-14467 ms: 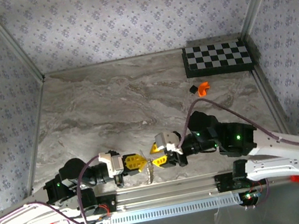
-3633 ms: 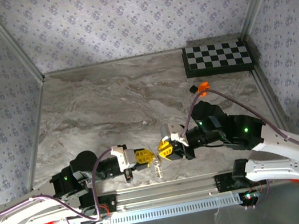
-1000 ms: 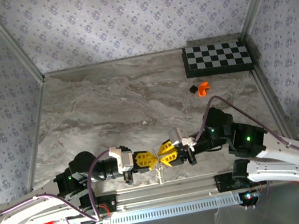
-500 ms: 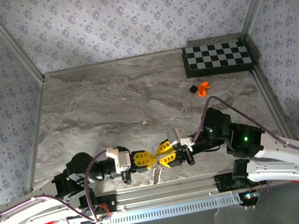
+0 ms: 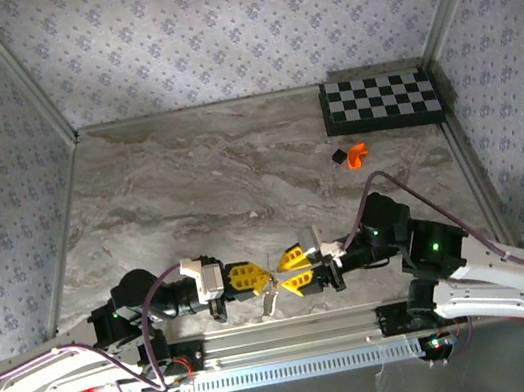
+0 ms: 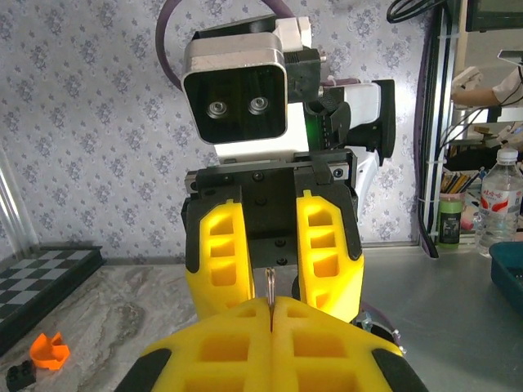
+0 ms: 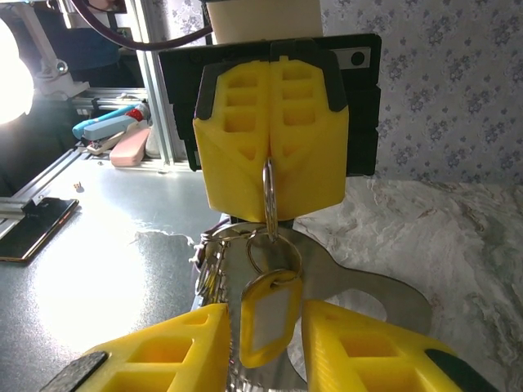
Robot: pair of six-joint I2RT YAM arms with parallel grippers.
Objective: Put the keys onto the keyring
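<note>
Two jaws of the right gripper [image 6: 271,261] are apart, on either side of the yellow-headed key [image 7: 270,314]. It hangs on the keyring [image 7: 268,196], so this key seems threaded. The left gripper [image 7: 270,155] is pressed together on the keyring, over the table's [image 5: 190,188] near edge. Behind stands a bottle [image 6: 498,200], contents unclear.

On the marble table [image 5: 200,187], a checkerboard [image 5: 382,101] lies far right, an orange piece [image 5: 356,153] and black piece [image 5: 338,156] near it.

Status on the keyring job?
Left gripper shut on keyring, edge-on. Right gripper open, yellow tag between its fingers. Silvery cluster hangs off ring. Nothing in the way.
</note>
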